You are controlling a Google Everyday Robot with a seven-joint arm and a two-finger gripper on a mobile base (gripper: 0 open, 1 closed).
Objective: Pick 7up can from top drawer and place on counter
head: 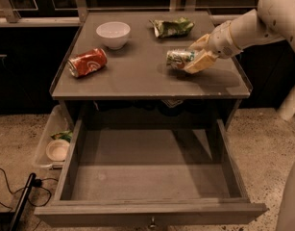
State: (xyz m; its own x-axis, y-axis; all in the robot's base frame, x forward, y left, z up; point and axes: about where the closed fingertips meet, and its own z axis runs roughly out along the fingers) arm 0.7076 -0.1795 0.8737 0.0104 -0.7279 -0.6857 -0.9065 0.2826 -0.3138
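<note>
A grey cabinet is seen from above and in front. A white arm (pixel 255 25) reaches in from the upper right. Its gripper (pixel 199 57) sits over the right side of the counter (pixel 137 78), fingers opening around the 7up can (pixel 179 58). The can lies on its side, silver end pointing left, low over the surface with a shadow beneath; whether it touches the counter cannot be told.

Also on the counter: a white bowl (pixel 113 33) at the back left, an orange-red can (pixel 87 62) lying on its side at the left, and a crumpled green wrapper (pixel 172 27) at the back, just behind the gripper.

Below, the top drawer (pixel 152 214) is pulled wide open towards the viewer. A clear bin (pixel 43 143) stands on the floor to its left, beside a black cable (pixel 15 198).
</note>
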